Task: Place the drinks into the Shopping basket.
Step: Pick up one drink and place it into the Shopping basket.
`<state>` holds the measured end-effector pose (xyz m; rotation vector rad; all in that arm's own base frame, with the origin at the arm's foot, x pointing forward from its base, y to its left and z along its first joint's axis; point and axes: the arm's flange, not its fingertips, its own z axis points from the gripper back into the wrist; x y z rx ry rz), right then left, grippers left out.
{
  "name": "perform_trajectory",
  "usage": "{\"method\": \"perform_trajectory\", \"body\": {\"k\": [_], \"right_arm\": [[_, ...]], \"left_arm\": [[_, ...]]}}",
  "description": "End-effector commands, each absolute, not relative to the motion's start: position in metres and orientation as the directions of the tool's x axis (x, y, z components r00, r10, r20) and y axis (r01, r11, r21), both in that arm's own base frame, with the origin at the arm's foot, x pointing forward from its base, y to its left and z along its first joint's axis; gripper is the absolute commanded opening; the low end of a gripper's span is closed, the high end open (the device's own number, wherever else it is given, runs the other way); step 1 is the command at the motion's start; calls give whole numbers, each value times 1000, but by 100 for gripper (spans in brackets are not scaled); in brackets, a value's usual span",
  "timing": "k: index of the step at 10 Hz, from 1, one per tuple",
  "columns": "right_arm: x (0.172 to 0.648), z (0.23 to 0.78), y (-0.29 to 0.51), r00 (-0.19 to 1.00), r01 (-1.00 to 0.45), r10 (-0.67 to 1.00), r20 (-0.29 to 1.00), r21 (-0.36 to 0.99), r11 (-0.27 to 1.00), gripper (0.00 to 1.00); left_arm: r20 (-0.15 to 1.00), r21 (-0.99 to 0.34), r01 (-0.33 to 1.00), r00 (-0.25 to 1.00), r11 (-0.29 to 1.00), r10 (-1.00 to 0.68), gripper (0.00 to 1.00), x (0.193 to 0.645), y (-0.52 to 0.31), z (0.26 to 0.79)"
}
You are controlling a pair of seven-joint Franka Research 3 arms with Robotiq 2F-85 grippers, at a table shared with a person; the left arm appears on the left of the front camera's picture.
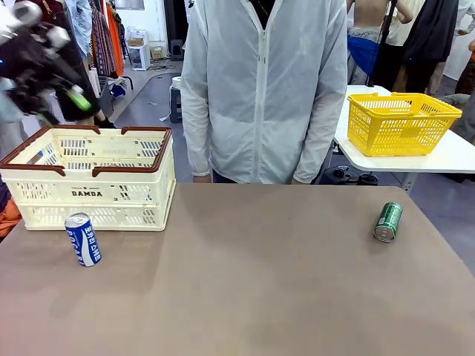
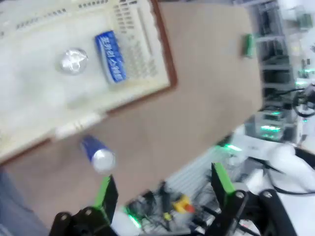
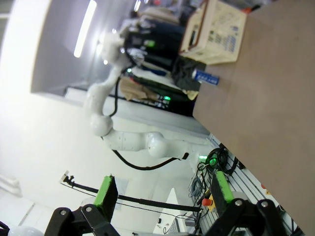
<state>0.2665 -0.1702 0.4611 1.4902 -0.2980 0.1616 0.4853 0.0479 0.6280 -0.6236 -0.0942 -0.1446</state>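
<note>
The cream Shopping basket (image 1: 89,178) with a brown rim stands at the table's far left. A blue can (image 1: 83,239) stands upright just in front of it, and a green can (image 1: 387,222) lies on its side at the far right. My left gripper (image 1: 73,95), blurred, hovers above the basket's left end. In the left wrist view the left gripper (image 2: 163,184) is open and empty, high over the basket (image 2: 162,64). Inside the basket lie a blue can (image 2: 112,56) and a silver can top (image 2: 74,61). My right gripper (image 3: 162,187) is open off the table's edge.
A person in a white jacket (image 1: 263,89) stands at the far edge, close behind the table. A yellow mesh basket (image 1: 401,122) sits on a white side table at the back right. Bare brown tabletop (image 1: 245,282) stretches between the two cans outside the basket.
</note>
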Motion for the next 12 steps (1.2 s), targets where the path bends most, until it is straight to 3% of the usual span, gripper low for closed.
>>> {"method": "perform_trajectory", "body": {"k": [1,2,4,6,7,8,12], "right_arm": [[268,466,-171,951,-292,-82,297,954,71,100],[268,466,-171,951,-292,-82,297,954,71,100],[268,466,-171,951,-292,-82,297,954,71,100],[268,466,-171,951,-292,-82,297,954,71,100],[268,466,-171,951,-292,-82,297,954,71,100],[268,466,-171,951,-292,-82,297,954,71,100],[268,466,-171,951,-292,-82,297,954,71,100]], "left_arm": [[71,-809,100,995,579,-73,100,475,142,615],[79,-888,136,986,440,-146,100,465,193,606],[127,-960,140,990,241,-69,100,445,262,566],[241,-965,245,969,92,-57,100,427,298,515],[261,-955,270,961,120,-88,100,431,301,496],[188,-968,187,982,165,-13,100,418,286,507],[188,-968,187,982,165,-13,100,418,286,507]]}}
